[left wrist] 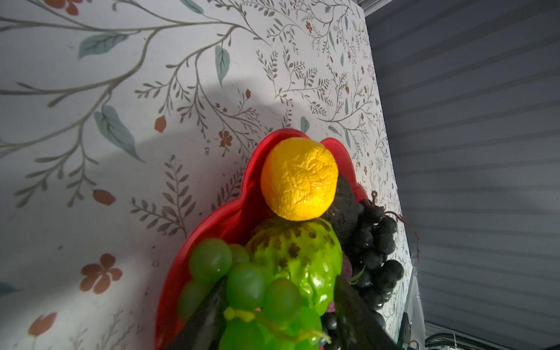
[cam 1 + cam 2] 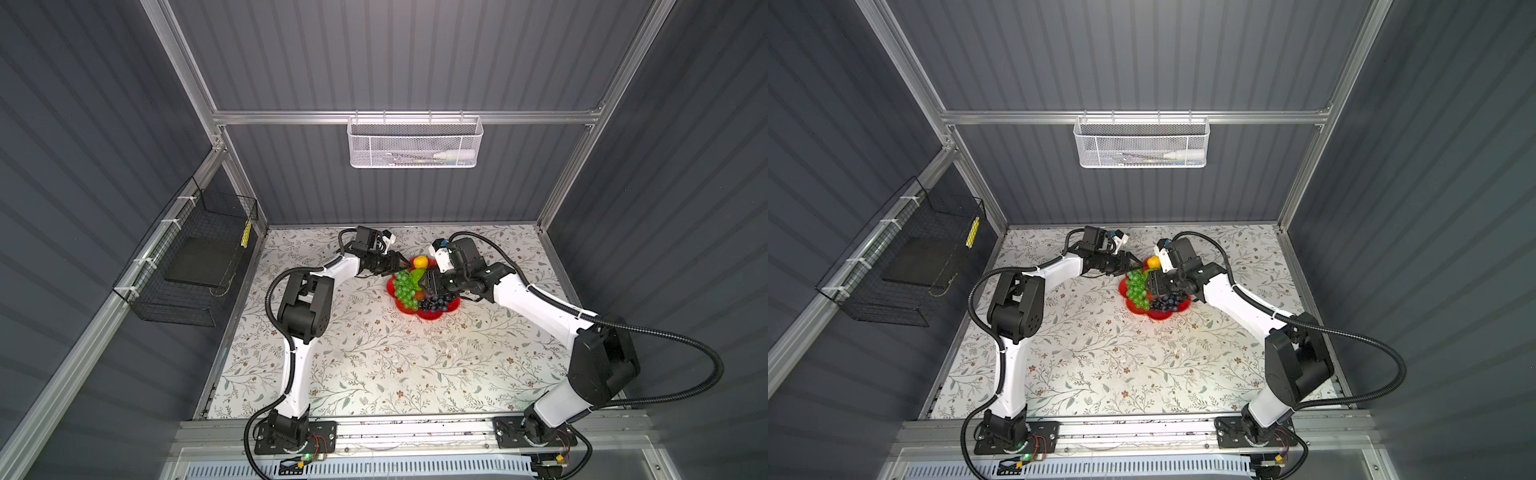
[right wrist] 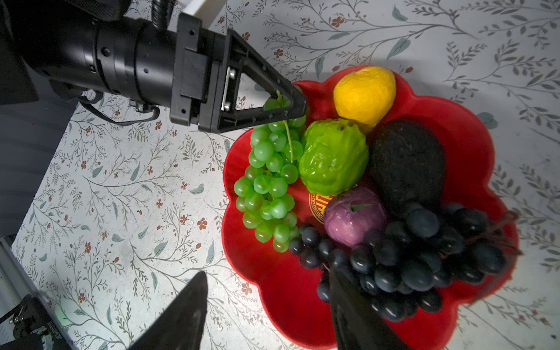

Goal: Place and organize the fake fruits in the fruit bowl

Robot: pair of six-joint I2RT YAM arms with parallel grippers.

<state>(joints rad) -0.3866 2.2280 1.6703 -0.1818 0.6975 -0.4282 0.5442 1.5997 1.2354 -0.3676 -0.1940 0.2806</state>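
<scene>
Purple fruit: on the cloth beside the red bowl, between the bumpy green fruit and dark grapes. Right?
No. The purple fruit lies inside the red bowl, not beside it, between the bumpy green fruit and dark grapes; right wrist view shows it.

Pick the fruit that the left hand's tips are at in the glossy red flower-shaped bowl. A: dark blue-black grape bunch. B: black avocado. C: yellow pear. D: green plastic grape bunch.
D: in the right wrist view the left hand has its tips at the stem end of the green plastic grape bunch, at the edge of the glossy red flower-shaped bowl.
</scene>
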